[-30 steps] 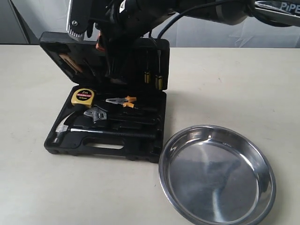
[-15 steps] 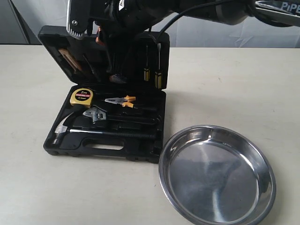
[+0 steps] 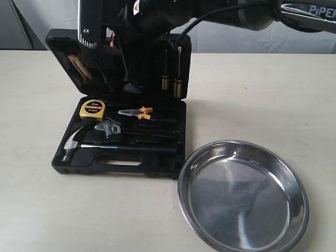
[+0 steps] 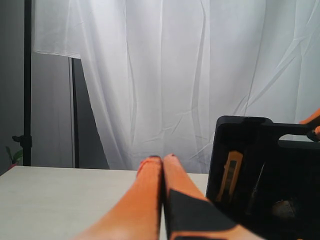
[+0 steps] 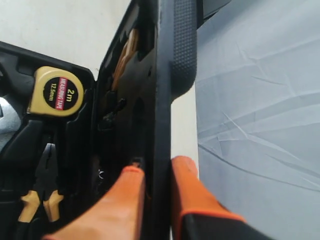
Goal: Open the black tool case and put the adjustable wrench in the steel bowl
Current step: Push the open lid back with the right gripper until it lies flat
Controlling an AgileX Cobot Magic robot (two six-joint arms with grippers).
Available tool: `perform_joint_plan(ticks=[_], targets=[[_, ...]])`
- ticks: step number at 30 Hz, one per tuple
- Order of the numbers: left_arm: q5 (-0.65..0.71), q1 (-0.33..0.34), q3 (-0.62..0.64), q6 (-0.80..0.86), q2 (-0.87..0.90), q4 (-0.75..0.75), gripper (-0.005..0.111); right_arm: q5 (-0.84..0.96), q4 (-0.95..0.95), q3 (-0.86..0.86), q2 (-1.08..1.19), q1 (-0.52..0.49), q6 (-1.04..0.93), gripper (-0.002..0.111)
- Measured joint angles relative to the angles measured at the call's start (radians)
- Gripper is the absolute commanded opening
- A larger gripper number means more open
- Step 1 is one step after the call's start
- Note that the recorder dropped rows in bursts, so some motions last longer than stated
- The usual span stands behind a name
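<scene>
The black tool case [image 3: 126, 164] lies open on the table, its lid [image 3: 152, 63] standing nearly upright. My right gripper [image 5: 157, 167] reaches over from the right and is shut on the lid's top edge [image 5: 162, 100], one orange finger inside and one outside. The adjustable wrench [image 3: 107, 127] rests in its recess in the case base, silver head to the left. The steel bowl [image 3: 181, 184] sits empty just right of the case, near the front. My left gripper [image 4: 162, 159] is shut on nothing, held beside the raised lid [image 4: 260, 190].
In the base lie a yellow tape measure [image 3: 92, 108], orange-handled pliers [image 3: 137, 112] and a hammer [image 3: 71, 147]. Screwdrivers [image 3: 177, 86] are clipped in the lid. The right arm [image 3: 231, 13] spans the top of the exterior view. A white curtain hangs behind the table.
The right gripper has risen a little with the lid's edge, uncovering more of the lid's inside. The case base has slid slightly to the right.
</scene>
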Motion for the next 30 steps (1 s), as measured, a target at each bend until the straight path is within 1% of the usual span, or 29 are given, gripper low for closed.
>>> perform_joint_plan(ticks=[14, 19, 20, 22, 24, 26, 27, 30], targets=[[0.000, 0.000, 0.000, 0.000, 0.000, 0.000, 0.000, -0.026, -0.076, 0.000, 0.011, 0.002, 0.004, -0.001], [0.000, 0.000, 0.000, 0.000, 0.000, 0.000, 0.000, -0.035, -0.096, 0.000, 0.012, 0.002, 0.040, 0.000], [0.000, 0.000, 0.000, 0.000, 0.000, 0.000, 0.000, -0.037, -0.100, 0.000, 0.014, 0.002, 0.045, 0.003], [0.000, 0.000, 0.000, 0.000, 0.000, 0.000, 0.000, -0.038, -0.107, 0.000, 0.014, 0.002, 0.054, 0.013], [0.000, 0.000, 0.000, 0.000, 0.000, 0.000, 0.000, -0.043, -0.110, 0.000, 0.014, 0.002, 0.059, 0.029], [0.000, 0.000, 0.000, 0.000, 0.000, 0.000, 0.000, -0.061, -0.125, 0.000, 0.016, 0.002, 0.059, 0.039], [0.000, 0.000, 0.000, 0.000, 0.000, 0.000, 0.000, -0.070, -0.135, 0.000, 0.016, 0.002, 0.059, 0.041], [0.000, 0.000, 0.000, 0.000, 0.000, 0.000, 0.000, -0.098, -0.173, 0.000, 0.014, 0.002, 0.059, 0.041]])
